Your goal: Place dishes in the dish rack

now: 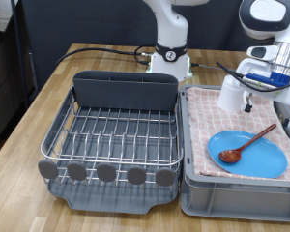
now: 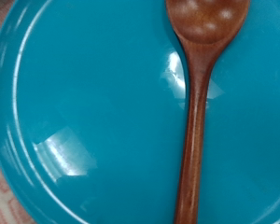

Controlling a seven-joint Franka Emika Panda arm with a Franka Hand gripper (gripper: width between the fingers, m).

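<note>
A round light-blue plate [image 1: 249, 153] lies on the pink checkered cloth inside the grey bin. A reddish-brown wooden spoon [image 1: 249, 143] lies across the plate, its handle pointing to the exterior view's upper right. The wrist view shows the plate [image 2: 93, 103] and spoon [image 2: 201, 103] from close above, with no fingers in it. A white shape that looks like the mug [image 1: 232, 97] sits at the bin's far end. The gripper [image 1: 249, 101] hangs just above the bin's far end, next to this shape. The silver wire dish rack [image 1: 116, 135] holds no dishes.
The grey bin [image 1: 237, 193] lined with pink cloth [image 1: 208, 126] stands to the exterior view's right of the rack. The rack's tall grey caddy [image 1: 124, 90] is at its far side. The robot base [image 1: 169, 58] and cables lie behind on the wooden table.
</note>
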